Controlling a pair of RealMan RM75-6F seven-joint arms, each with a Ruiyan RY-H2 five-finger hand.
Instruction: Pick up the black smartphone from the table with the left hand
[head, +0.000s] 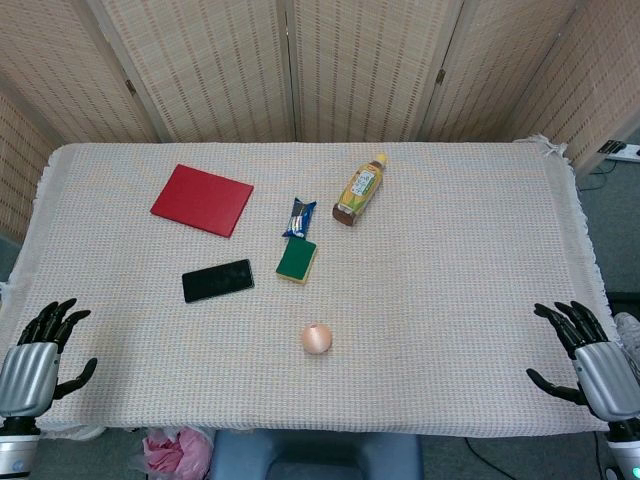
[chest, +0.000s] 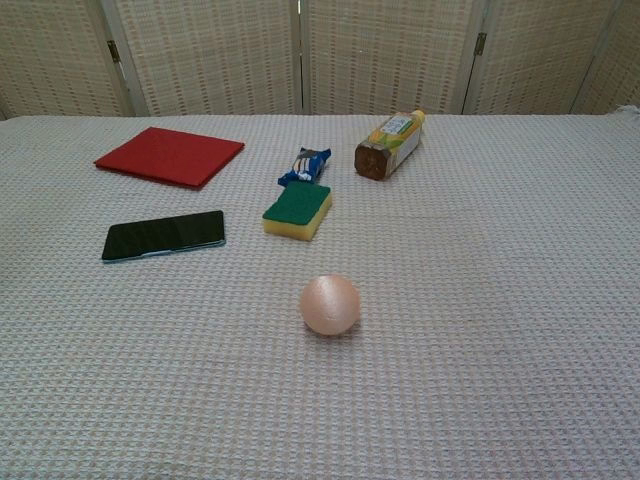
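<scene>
The black smartphone (head: 218, 281) (chest: 163, 235) lies flat, screen up, on the left half of the cloth-covered table (head: 450, 290). My left hand (head: 42, 358) hovers at the table's near left corner, fingers spread and empty, well short of the phone and to its lower left. At the near right corner my right hand (head: 590, 357) also shows spread, empty fingers. Neither hand appears in the chest view.
A red notebook (head: 202, 199) (chest: 169, 156) lies behind the phone. To the phone's right sit a green-and-yellow sponge (head: 296, 260) (chest: 297, 210), a blue snack packet (head: 298, 217) (chest: 305, 165), a toppled drink bottle (head: 360, 189) (chest: 390, 145) and a pink ball (head: 316, 338) (chest: 330, 304).
</scene>
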